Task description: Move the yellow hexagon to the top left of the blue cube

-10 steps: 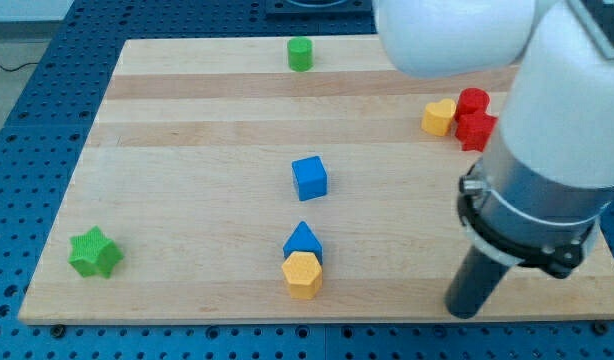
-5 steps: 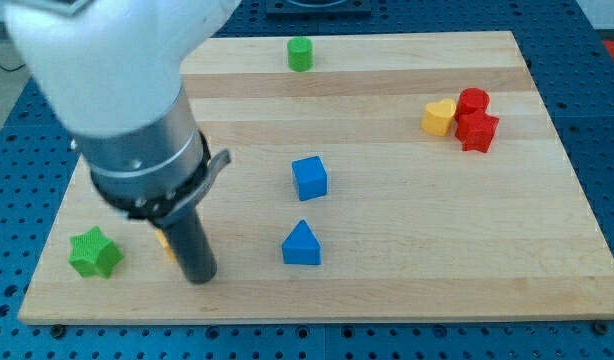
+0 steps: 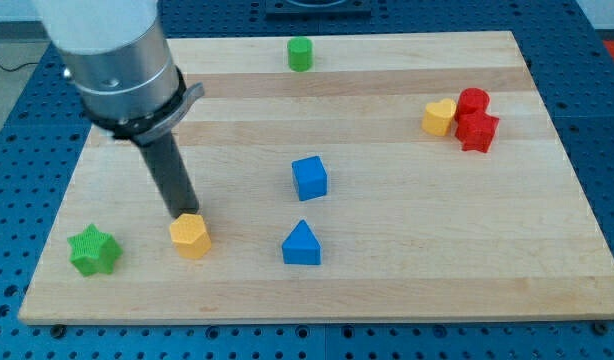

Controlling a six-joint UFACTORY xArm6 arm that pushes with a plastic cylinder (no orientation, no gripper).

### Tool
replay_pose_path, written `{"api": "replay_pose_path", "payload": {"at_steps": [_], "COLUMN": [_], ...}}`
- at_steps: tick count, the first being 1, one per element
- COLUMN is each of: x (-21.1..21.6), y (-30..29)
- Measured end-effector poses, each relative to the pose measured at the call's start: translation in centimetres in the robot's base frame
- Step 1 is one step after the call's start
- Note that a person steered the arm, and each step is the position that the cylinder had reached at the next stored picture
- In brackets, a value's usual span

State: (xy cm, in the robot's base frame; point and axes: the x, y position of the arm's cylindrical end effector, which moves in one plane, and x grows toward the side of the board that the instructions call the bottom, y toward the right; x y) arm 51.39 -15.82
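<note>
My tip [image 3: 183, 213] touches the top edge of the yellow hexagon block [image 3: 190, 237] on the wooden desk [image 3: 407, 260]. The blue cube [image 3: 310, 178] sits well apart, toward the view's right. There is no claw, only the rod.

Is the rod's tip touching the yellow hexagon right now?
Touching, as far as the camera view shows: my tip meets the upper left edge of the yellow hexagon with no board visible between them.

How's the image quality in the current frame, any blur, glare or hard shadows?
Camera view: lighting is even and soft, blocks throw only faint shadows. The yellow hexagon, blue cube and other blocks are sharp. The arm housing at the view's top left is bright, nearly washed out, and cropped by the frame. My tip is dark but distinct, at the hexagon's top edge. No strong glare on the board.
</note>
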Motion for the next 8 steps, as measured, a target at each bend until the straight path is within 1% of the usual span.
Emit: {"api": "replay_pose_path", "payload": {"at_steps": [1,2,3,4,5,6,8], "x": [4.1,7.9,8.9,6.6,4.2,2.1,-4.7], "y": [-0.4,0.6,4.2,8.4,9.7,9.7,9.7]}}
